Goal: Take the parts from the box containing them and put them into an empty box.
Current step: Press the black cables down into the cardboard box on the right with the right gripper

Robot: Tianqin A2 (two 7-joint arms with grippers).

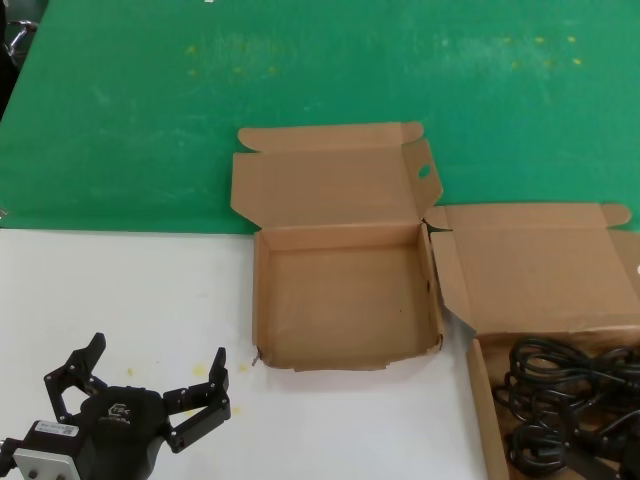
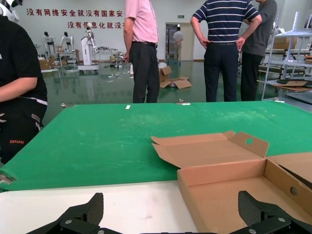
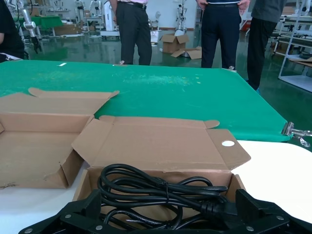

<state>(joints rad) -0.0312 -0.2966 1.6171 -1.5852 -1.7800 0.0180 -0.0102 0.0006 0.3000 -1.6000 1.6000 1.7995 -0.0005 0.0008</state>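
The empty box [image 1: 262, 300] lies open mid-table, its lid back with an oval hole [image 1: 424, 171] in the side tab. Right of it, the box containing the parts [image 1: 482, 400] holds several black power cords [image 1: 565, 400]. My left gripper [image 1: 158, 350] is open and empty over the white table, left of the empty box, whose far corners show in the left wrist view [image 2: 214, 180]. My right gripper [image 3: 168, 197] is open, its fingers [image 3: 90, 207] wide apart on either side of a looped cord bundle [image 3: 161, 183] in that box; it is partly out of the head view.
A green mat [image 1: 120, 120] covers the far half of the table and white tabletop [image 1: 130, 290] the near half. Several people [image 2: 141, 48] stand beyond the far edge. A metal clamp [image 3: 292, 129] sits at the table's right edge.
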